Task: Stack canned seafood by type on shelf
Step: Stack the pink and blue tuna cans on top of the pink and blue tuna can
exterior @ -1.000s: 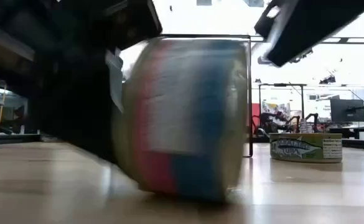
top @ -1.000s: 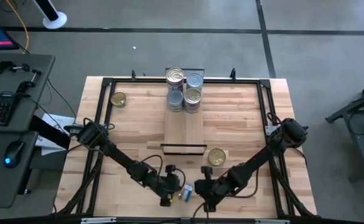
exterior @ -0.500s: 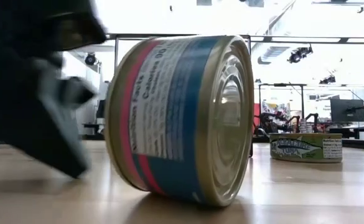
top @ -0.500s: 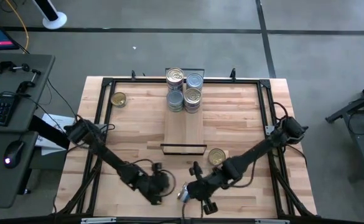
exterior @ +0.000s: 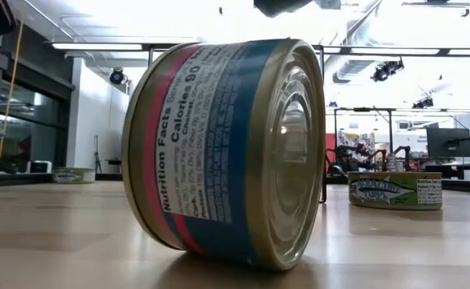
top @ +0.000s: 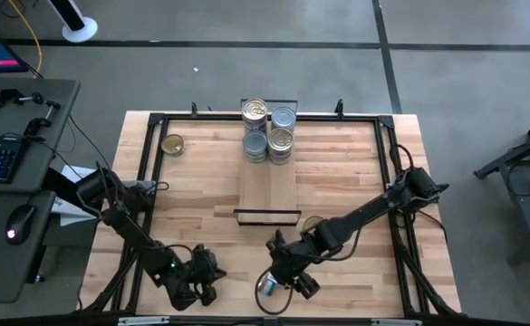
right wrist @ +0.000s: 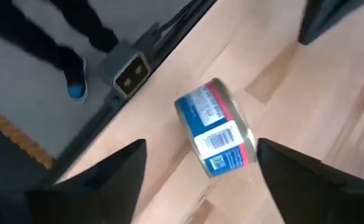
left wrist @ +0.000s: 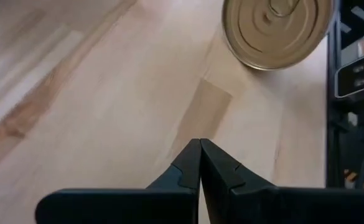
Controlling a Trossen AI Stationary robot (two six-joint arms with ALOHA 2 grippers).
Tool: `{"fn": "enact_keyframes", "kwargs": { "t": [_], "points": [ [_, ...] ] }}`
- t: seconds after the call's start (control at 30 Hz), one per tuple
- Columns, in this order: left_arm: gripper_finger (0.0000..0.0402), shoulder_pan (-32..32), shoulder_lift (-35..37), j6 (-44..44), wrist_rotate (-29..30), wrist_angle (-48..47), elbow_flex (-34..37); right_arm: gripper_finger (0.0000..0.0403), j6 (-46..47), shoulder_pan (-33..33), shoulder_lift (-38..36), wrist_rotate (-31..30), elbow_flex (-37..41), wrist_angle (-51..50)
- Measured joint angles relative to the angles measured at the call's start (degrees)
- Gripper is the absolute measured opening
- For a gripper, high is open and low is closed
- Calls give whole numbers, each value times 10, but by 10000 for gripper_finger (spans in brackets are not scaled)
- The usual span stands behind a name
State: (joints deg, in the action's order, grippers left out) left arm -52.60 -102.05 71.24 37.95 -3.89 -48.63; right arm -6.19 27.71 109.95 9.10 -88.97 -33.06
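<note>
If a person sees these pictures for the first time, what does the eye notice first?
First, the blue-and-red tin lying on its side near the table's front edge, filling the low view. The right gripper hangs open right above it, fingers apart on either side, not touching. Next comes the stack of tins at the far end of the shelf, while the left gripper waits shut at the front left.

Blue-and-red tin tipped on edge (near front table edge), four tins stacked on shelf
</note>
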Motion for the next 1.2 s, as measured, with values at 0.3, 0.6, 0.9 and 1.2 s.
{"fn": "enact_keyframes", "kwargs": {
  "t": [0.3,0.6,0.9,1.2],
  "points": [
    [0,13,0,22,9,4,-2,321,-141,-2,46,-29,0,12],
    [0,32,0,21,7,4,-2,321,-167,-23,85,-28,0,21],
    [0,35,36,87,96,-49,-2,259,-173,-26,94,7,1,58],
    [0,35,200,77,118,-319,-2,166,-117,-7,81,11,-12,6]
  ]
}}
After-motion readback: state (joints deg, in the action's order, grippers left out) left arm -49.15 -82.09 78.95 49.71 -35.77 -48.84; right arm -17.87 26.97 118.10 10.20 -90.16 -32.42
